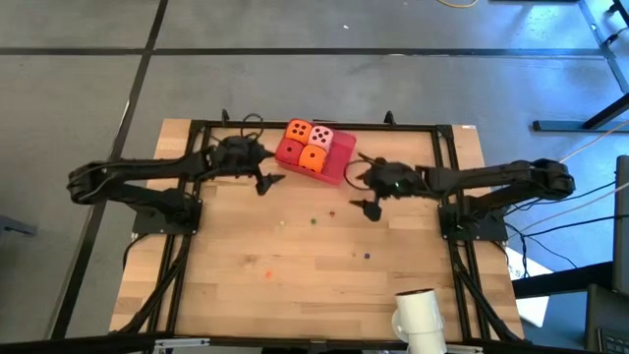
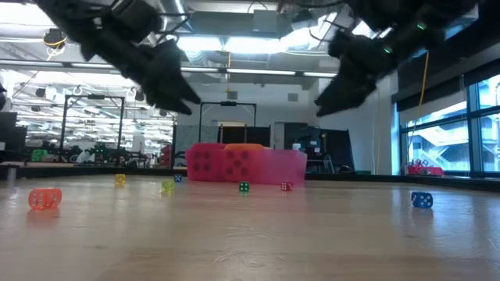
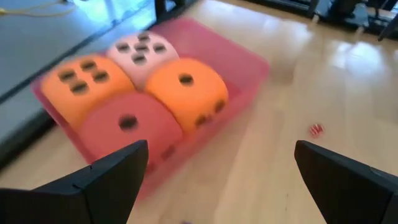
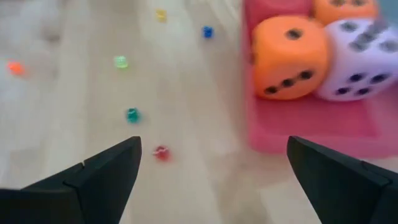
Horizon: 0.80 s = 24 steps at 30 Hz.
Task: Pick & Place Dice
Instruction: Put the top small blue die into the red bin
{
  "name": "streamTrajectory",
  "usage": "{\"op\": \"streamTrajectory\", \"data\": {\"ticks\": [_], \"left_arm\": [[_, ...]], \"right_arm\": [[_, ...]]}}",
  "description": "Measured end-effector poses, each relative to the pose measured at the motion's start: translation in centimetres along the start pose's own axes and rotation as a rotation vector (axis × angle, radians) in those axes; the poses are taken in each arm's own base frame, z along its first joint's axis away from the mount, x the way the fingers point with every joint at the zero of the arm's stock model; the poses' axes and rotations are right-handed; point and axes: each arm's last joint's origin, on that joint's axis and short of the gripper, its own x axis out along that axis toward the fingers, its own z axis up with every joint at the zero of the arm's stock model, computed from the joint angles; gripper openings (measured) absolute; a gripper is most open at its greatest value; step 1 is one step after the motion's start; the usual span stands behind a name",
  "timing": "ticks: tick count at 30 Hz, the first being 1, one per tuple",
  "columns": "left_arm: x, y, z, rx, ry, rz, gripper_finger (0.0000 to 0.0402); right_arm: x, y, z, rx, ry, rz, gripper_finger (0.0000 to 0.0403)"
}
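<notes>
Four dice sit side by side in the flat pink-red tray (image 1: 340,160) near the table's far edge, resting on its floor. They are an orange one (image 1: 299,131), a pale pink one (image 1: 321,138), a red one (image 1: 289,152) and a second orange one (image 1: 313,160). My left gripper (image 1: 265,167) hovers open just left of the tray, above the table, and touches nothing. My right gripper (image 1: 361,184) hovers open just right of the tray. In the left wrist view all four dice (image 3: 186,90) show ahead of the fingers. The right wrist view shows an orange die (image 4: 289,56) and the pale pink die (image 4: 360,59).
Tiny coloured dice lie scattered on the wood in front of the tray, among them an orange one (image 2: 44,199), a green one (image 2: 244,186) and a blue one (image 2: 421,200). A white cylinder (image 1: 417,317) stands at the near edge. A black frame (image 1: 197,126) borders the table.
</notes>
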Motion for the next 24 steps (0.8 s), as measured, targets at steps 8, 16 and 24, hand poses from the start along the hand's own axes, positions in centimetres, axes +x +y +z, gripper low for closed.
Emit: {"op": "streamTrajectory", "data": {"ticks": [8,16,24], "left_arm": [[0.4,-0.4,-2.0,0.002,-0.015,-0.022,0.0400],[0.5,-0.2,-2.1,0.002,-0.009,0.051,0.0400],[0.5,0.4,-2.4,-0.035,0.008,0.223,0.0400]], "right_arm": [[1.1,0.4,-3.2,0.017,-0.128,0.086,0.0400],[2.0,0.3,-3.5,0.035,-0.111,0.037,0.0400],[3.6,0.6,-4.6,0.007,-0.048,0.109,0.0373]]}}
